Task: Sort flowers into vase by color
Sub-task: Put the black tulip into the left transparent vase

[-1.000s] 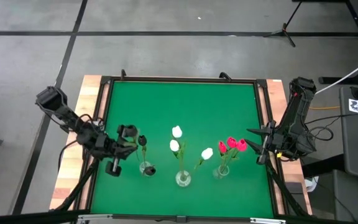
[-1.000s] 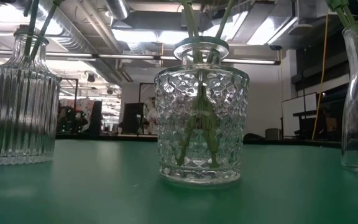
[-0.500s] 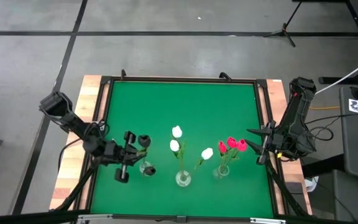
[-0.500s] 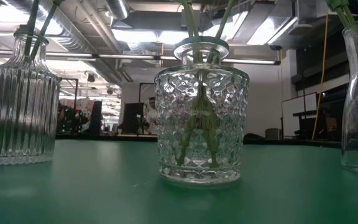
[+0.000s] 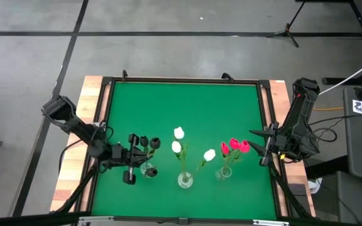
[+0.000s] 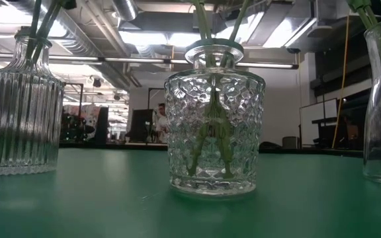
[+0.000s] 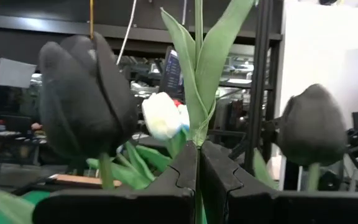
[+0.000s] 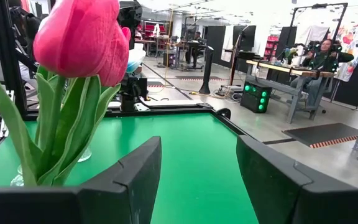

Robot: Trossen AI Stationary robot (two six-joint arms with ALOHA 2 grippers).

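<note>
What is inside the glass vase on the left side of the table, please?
The left vase holds thin green stems; two black tulips show above it. The left gripper, shut on a third stem, is well above the vase mouth. The stem count is unclear.

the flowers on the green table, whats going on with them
The robot is sorting fake tulips into glass vases by color. The left gripper is shut on a green stem and holds a black tulip over the left vase, which already has black ones. The middle vase holds white tulips. The right vase holds pink tulips. The right gripper waits open at the table's right edge.
</note>
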